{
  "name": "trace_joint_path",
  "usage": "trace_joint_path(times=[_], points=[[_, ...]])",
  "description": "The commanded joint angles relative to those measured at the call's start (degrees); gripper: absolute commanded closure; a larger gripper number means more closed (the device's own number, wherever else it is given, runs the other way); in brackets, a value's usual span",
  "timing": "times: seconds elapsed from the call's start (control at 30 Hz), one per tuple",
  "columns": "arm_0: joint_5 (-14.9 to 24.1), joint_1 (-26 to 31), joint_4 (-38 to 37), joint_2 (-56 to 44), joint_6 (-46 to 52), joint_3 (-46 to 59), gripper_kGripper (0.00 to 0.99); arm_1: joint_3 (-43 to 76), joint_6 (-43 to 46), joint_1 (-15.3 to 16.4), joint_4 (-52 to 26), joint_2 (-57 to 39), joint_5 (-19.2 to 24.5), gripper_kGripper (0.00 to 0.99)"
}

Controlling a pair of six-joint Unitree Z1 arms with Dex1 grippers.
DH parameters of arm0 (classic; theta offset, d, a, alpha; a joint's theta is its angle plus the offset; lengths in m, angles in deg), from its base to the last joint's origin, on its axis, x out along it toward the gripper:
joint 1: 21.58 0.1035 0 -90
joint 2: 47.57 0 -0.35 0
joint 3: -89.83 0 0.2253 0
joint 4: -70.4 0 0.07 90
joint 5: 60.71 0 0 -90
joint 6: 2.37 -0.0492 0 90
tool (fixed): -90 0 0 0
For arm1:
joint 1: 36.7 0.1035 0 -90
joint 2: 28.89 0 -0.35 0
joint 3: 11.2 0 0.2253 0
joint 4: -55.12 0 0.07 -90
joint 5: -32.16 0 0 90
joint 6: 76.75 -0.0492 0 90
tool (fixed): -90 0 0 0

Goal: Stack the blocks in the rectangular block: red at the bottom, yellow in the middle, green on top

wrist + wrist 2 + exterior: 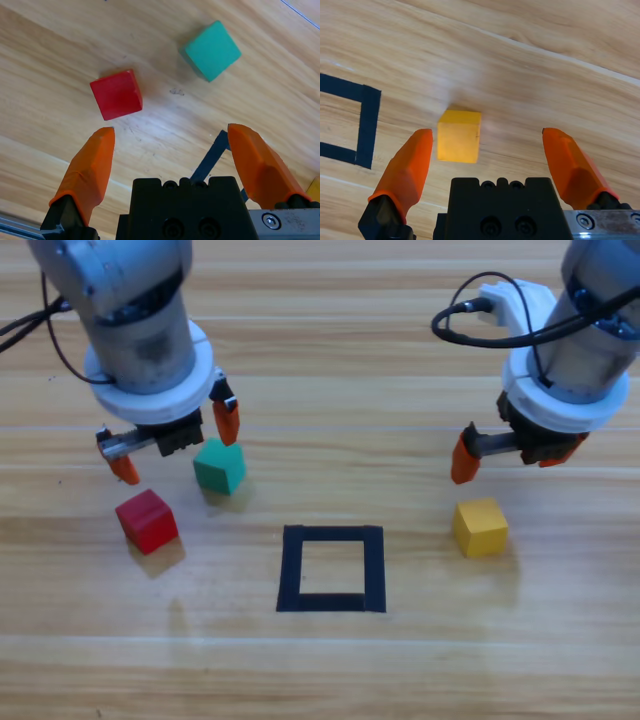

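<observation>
Left tool [176,446] open above red [147,520] and green [219,465]; right tool [518,454] open above yellow [480,527].

Table [330,380]: light wood with horizontal grain streaks. Outline [331,569], lower centre of the high view: black tape, bare wood inside. Red cube [147,520], left: plain red. Green cube [219,466], just upper right of it: plain teal-green. Yellow cube [480,527], right: plain yellow. Left gripper [176,448], upper left: orange jaws on a black body, grey arm. Right gripper [512,452], upper right: orange jaws, grey arm, black cable.
</observation>
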Motion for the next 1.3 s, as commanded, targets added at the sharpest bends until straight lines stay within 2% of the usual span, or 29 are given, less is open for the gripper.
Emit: trace_joint_path(times=[0.03, 0.27, 0.67, 0.9, 1.03, 1.17, 1.2, 1.3], points=[[-2.7, 4.8, 0.5, 1.4, 1.7, 1.1, 0.028, -0.8, -0.2, 4.2, 0.5, 3.2, -0.6, 0.04], [-5.6, 7.7, 0.3, 2.1, 2.4, 1.9, 0.028, -0.2, -0.8, 4.4, 0.5, 5.9, -0.3, 0.056], [-9.9, 8.6, -3.2, 1.9, 4.5, 7.6, 0.027, 0.3, -1.7, 4.4, 1.1, 7.7, -0.3, 0.1], [-10.0, 9.0, -5.0, 1.9, 5.1, 10.0, 0.028, 0.9, -1.8, 4.4, 1.5, 7.8, -0.3, 0.157], [-10.0, 9.4, -5.6, 2.1, 5.3, 10.3, 0.028, 0.6, -1.5, 4.4, 2.1, 8.4, -0.6, 0.243], [-9.8, 9.5, -7.0, 3.3, 5.6, 10.5, 0.028, 0.0, -1.4, 4.4, 2.8, 8.8, -1.4, 0.264], [-9.7, 9.5, -7.1, 3.6, 5.8, 10.5, 0.03, -0.1, -1.3, 4.4, 2.8, 8.8, -1.9, 0.326], [-9.6, 9.6, -7.7, 4.8, 5.9, 10.7, 0.03, 0.0, -0.2, 4.4, 2.8, 9.1, -2.9, 0.593]])
